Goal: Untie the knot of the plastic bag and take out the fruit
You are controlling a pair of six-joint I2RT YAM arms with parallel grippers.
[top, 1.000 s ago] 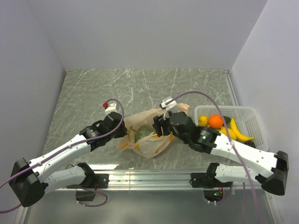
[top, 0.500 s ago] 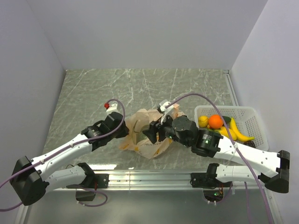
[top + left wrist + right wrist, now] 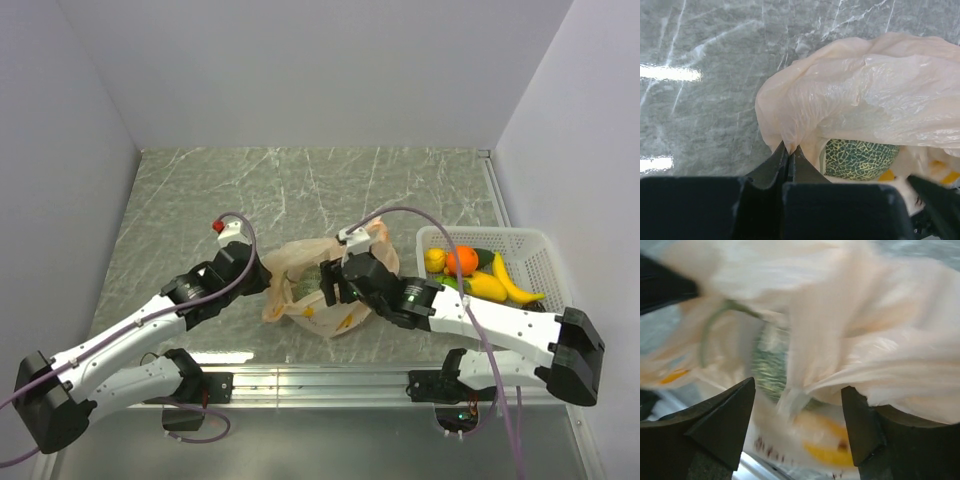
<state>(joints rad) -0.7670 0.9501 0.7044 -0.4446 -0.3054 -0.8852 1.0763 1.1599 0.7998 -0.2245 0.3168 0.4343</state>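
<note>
Progress: my R claw (image 3: 796, 390) has dipped into plastic bag (image 3: 865, 90) mouth, spread wide, empty, melon (image 3: 860, 159) grab next; L claw (image 3: 788, 152) clamped on rim.

plastic bag (image 3: 300, 253): 1 | netted melon (image 3: 860, 159) inside bag: 1 | white mesh basket (image 3: 540, 250): 1 | orange (image 3: 461, 260): 1 | lemon (image 3: 434, 259): 1 | bananas (image 3: 512, 282): 2 | dark green fruit (image 3: 483, 256): 1 | arms (image 3: 120, 335): 2 | hands: 2, left hand (image 3: 788, 155) and right hand (image 3: 797, 405) | table (image 3: 200, 190): 1

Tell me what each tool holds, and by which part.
Left tool pinches the plastic bag at a fold of its edge. Right tool is open, holding nothing.
</note>
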